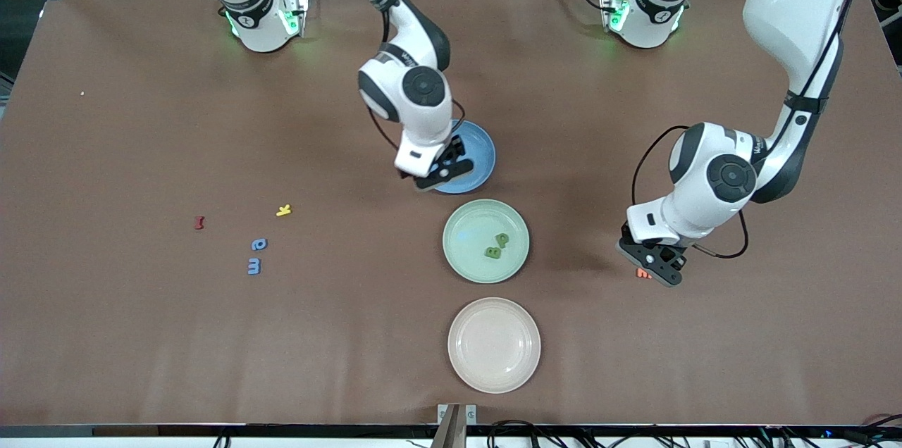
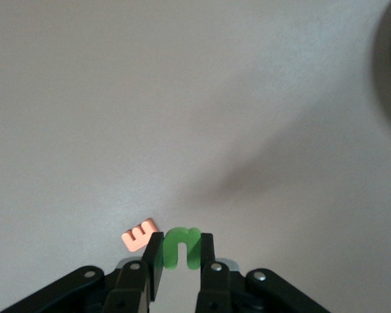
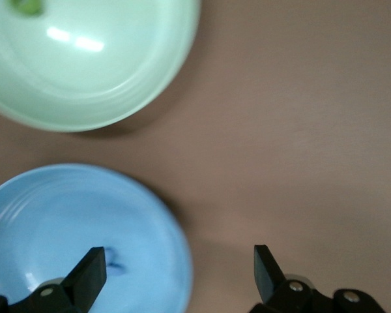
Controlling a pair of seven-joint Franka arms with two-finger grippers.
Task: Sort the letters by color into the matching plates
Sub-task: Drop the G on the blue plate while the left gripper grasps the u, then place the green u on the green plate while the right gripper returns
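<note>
- Nearest you, the cream-pink plate (image 1: pixel 494 344) sits close to the tabletop's camera-side edge, with nothing in it.
- Your left gripper (image 1: pixel 657 266) is raised above the tabletop toward the left arm's end, fingers pinched tight on a green letter (image 2: pixel 181 246). You can see it standing between the pads in the left wrist view.
- Below that grip, an orange letter (image 2: pixel 139 235) lies flat on the tabletop, clear of the fingers.
- Your right gripper (image 1: pixel 444 168) hangs over the rim of the blue plate (image 1: pixel 478 152), jaws spread wide and holding nothing.
- In the right wrist view, there's a dark blue smudge (image 3: pixel 115 264) in the blue plate near one fingertip. You can't tell what it is.
- Next, the pale green plate (image 1: pixel 466 256) lies mid-table, between the blue plate and the cream-pink one, with two green letters (image 1: pixel 497 246) touching inside it.
- Out toward the right arm's end, two blue letters (image 1: pixel 256 255) lie one just beside the other.
- A yellow letter (image 1: pixel 283 210) sits near them, farther from the camera.
- A red letter (image 1: pixel 199 222) lies closer still to that end's edge.
</note>
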